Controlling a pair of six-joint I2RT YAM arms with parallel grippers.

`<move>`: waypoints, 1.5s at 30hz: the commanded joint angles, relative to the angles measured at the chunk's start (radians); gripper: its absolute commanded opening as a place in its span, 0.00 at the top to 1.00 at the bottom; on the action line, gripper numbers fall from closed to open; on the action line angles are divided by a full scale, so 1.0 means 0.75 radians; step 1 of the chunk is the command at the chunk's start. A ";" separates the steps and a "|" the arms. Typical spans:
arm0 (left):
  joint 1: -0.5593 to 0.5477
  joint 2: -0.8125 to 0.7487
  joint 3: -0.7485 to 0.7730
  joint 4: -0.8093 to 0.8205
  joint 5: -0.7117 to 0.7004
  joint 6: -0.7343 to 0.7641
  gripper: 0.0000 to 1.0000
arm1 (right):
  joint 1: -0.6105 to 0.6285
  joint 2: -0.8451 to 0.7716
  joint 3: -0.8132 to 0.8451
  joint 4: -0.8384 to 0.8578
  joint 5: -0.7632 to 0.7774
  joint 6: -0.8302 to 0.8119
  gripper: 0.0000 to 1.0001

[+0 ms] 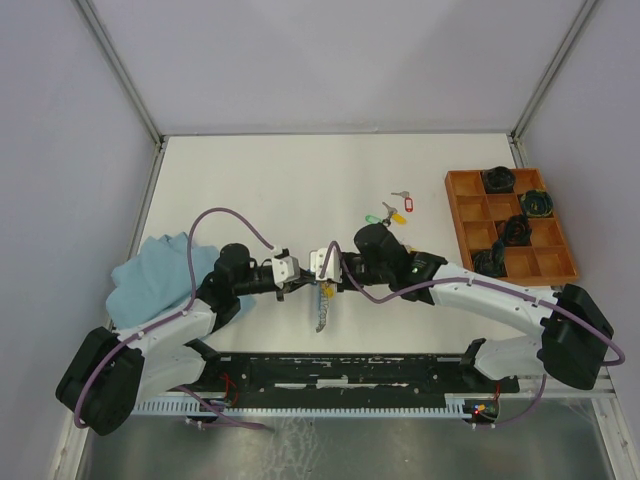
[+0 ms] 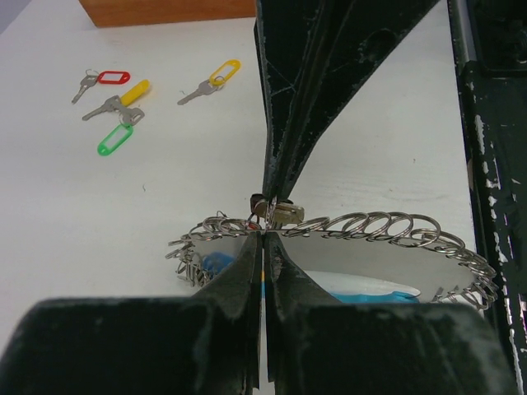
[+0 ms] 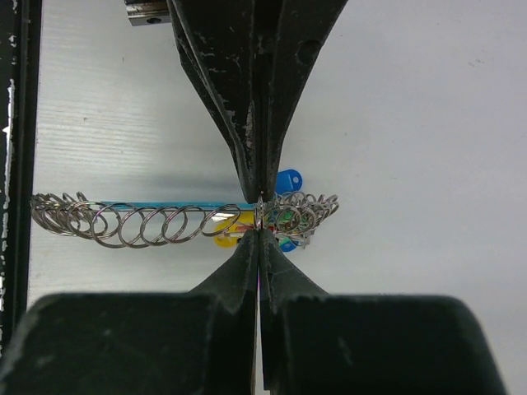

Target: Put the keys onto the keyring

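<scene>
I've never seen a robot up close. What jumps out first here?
At the middle of the white table, the left gripper and right gripper are both pinched shut on a thin grey metal keyring strung with small silver rings. Beyond them lie loose silver keys with red, green and yellow plastic tags; an orange wooden compartment tray sits far right, a light blue cloth at left.

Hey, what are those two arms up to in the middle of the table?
The left hand and the right hand are both pinched shut on the keyring, holding it between them. Some keys with blue and yellow tags seem to hang on it already. Four more keys, tagged red, yellow and green, lie loose on the table, untouched.
</scene>
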 commanded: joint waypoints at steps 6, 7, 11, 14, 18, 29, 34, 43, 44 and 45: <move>-0.002 -0.007 -0.001 0.257 -0.105 -0.207 0.97 | 0.013 -0.083 -0.073 0.094 0.086 -0.101 0.99; -0.001 -0.003 -0.001 0.263 -0.111 -0.214 0.97 | 0.012 -0.087 -0.087 0.106 0.093 -0.101 0.99; -0.001 -0.001 -0.023 0.347 -0.105 -0.260 0.97 | 0.013 -0.078 -0.124 0.148 0.112 -0.102 1.00; 0.000 0.003 -0.039 0.393 -0.101 -0.283 0.97 | 0.012 -0.071 -0.162 0.252 0.119 -0.074 0.98; 0.000 0.014 -0.049 0.424 -0.094 -0.289 0.97 | 0.012 -0.074 -0.210 0.400 0.107 -0.008 0.93; -0.001 0.017 -0.054 0.448 -0.057 -0.285 0.97 | 0.012 -0.070 -0.225 0.504 0.116 0.041 0.85; -0.002 0.007 -0.061 0.448 -0.056 -0.279 0.97 | 0.013 -0.069 -0.220 0.499 0.150 0.048 0.93; -0.002 0.022 -0.058 0.432 -0.052 -0.252 0.92 | 0.012 -0.100 -0.151 0.343 0.168 -0.014 0.99; 0.000 0.030 -0.052 0.426 -0.038 -0.247 0.91 | 0.011 -0.103 -0.140 0.330 0.162 -0.023 1.00; -0.002 0.035 -0.046 0.420 -0.021 -0.244 0.87 | 0.012 -0.105 -0.130 0.319 0.159 -0.031 1.00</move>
